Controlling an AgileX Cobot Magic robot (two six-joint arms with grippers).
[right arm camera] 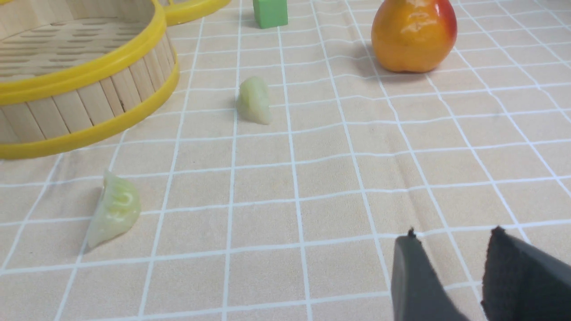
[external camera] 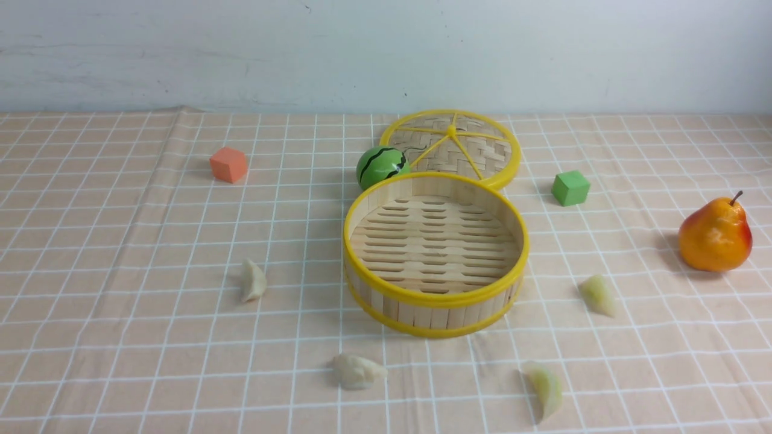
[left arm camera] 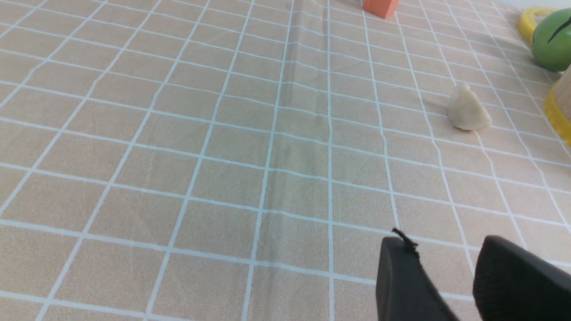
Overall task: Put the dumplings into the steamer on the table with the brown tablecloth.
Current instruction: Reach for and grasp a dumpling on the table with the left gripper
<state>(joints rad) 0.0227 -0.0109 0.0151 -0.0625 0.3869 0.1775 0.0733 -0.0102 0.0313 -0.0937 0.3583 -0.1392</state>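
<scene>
Sitting mid-desk, steamer [external camera: 435,314] is round, slatted floor bare, yellow rims, on the desk [external camera: 151,361] clad in brown tablecloth [external camera: 651,380] with white grid. All four dumplings are outside it, on the cloth: one white dumpling [external camera: 254,281] to the left, another white dumpling [external camera: 358,371] at the near side, slightly left; one pale green dumpling [external camera: 545,389] near and to the right, another pale green dumpling [external camera: 597,295] just right of the steamer. Woven disc [external camera: 482,147] lies behind, at the far side; green ball with black stripes [external camera: 382,167] beside it, on its left. Orange block [external camera: 228,164] far left, green block [external camera: 570,187] far right, orange-red pear [external camera: 715,235] upright at right. Left end effector [left arm camera: 446,240]: fingers apart, open, holding nothing. Right end effector [right arm camera: 455,234]: same, open, nothing between fingers. Both over cloth, away from dumplings.
</scene>
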